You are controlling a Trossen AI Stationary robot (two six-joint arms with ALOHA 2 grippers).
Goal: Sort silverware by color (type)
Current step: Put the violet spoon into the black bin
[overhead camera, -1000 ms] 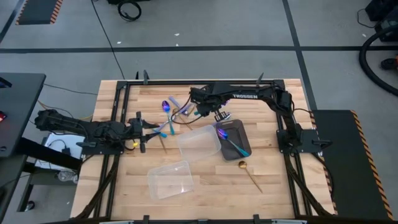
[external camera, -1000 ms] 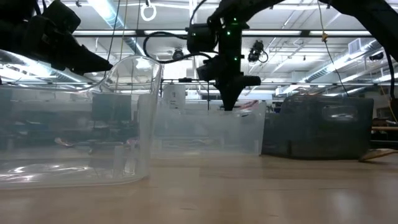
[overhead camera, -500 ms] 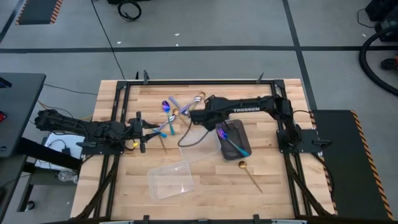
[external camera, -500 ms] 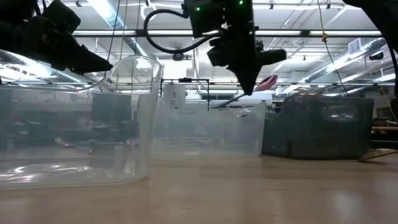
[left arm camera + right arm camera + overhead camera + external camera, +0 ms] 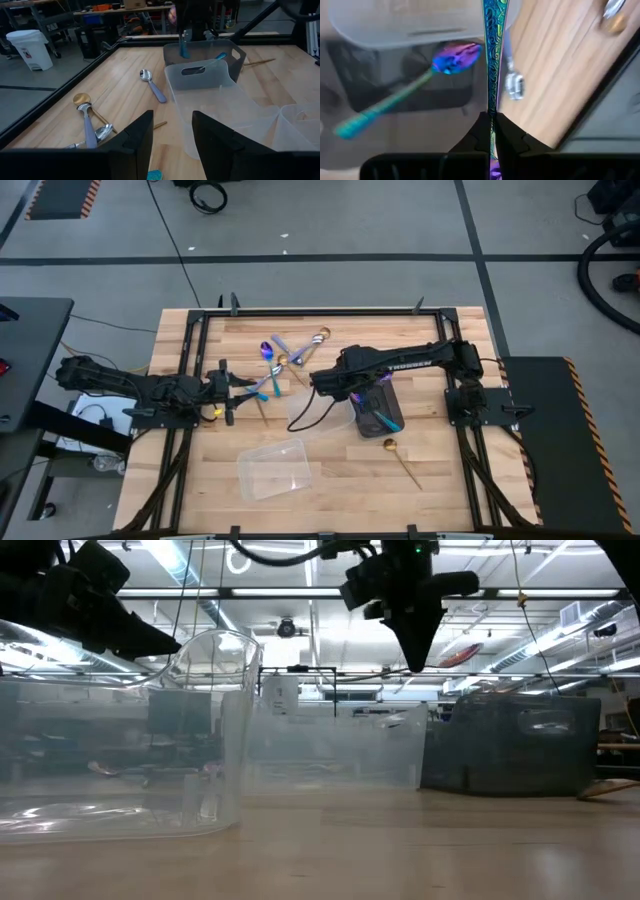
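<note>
High view: clear container [image 5: 322,412] beside dark tray [image 5: 385,392].

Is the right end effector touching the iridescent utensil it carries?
Touching. The right wrist view shows the right end effector pinched shut on the iridescent utensil.

Two clear plastic containers [image 5: 272,467] [image 5: 318,412] and a dark rectangular tray [image 5: 380,406] sit mid-table on the pale wooden table [image 5: 450,490].

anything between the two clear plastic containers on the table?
High view: bare wood between the clear plastic container nearer the front edge and the clear plastic container beside the dark rectangular tray.
</note>
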